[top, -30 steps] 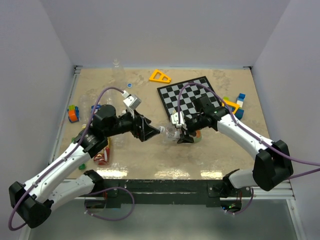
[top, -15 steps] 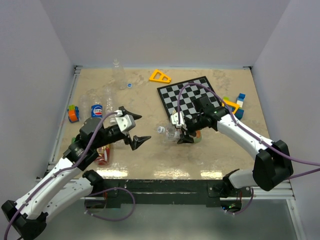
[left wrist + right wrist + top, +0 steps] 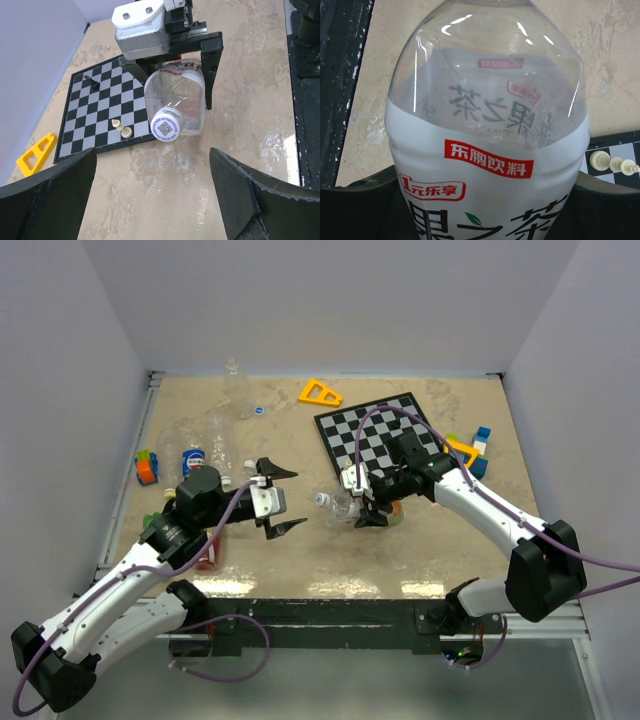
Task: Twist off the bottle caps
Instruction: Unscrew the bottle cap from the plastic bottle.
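A small bottle (image 3: 343, 506) with a white label lies on its side in my right gripper (image 3: 366, 504), which is shut on its body; in the right wrist view the bottle (image 3: 487, 150) fills the frame between the dark fingers (image 3: 350, 210). Its white cap (image 3: 320, 500) points left, toward my left gripper (image 3: 280, 499). That gripper hangs wide open a short way off the cap, holding nothing. The left wrist view looks straight at the cap (image 3: 166, 125), code-printed top, on the bottle (image 3: 180, 95), well beyond my left fingers (image 3: 260, 200).
Several other bottles (image 3: 220, 437) lie at the left, one with a blue cola label (image 3: 193, 458), one red-yellow (image 3: 205, 555). A clear bottle (image 3: 236, 380) and loose blue cap (image 3: 259, 410) sit at the back. Chessboard (image 3: 385, 430) with pieces (image 3: 122, 130), yellow triangle (image 3: 320, 393), blocks (image 3: 470, 450).
My left gripper has drawn back to the left from the cap and opened wide. The cap stays on the bottle. The right arm and the bottle have not moved.
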{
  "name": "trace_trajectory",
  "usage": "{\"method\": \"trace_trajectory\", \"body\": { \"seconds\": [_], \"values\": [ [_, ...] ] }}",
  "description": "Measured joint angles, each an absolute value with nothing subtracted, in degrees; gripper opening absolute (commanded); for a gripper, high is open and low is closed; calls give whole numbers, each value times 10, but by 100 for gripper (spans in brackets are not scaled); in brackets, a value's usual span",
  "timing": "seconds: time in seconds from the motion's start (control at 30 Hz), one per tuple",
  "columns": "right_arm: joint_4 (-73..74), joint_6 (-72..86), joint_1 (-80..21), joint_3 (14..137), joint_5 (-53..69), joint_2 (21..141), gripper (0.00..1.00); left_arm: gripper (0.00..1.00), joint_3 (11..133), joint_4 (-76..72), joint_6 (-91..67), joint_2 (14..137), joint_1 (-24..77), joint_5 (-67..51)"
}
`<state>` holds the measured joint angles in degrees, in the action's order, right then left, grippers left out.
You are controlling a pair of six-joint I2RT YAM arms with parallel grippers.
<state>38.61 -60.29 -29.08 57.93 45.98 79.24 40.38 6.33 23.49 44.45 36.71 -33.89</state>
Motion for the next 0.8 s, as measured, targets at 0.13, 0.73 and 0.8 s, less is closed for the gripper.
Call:
{"method": "trace_trajectory", "body": {
  "seconds": [0.13,0.73,0.8],
  "values": [
    [386,-603,-291,579,460,792,9,97,410,64,264,477,367,-354],
    [389,-605,-291,579,460,792,9,61,440,-6,249,597,367,-431],
    [390,-605,-291,579,460,793,9,57,440,-11,243,603,367,-435]
  ]
}}
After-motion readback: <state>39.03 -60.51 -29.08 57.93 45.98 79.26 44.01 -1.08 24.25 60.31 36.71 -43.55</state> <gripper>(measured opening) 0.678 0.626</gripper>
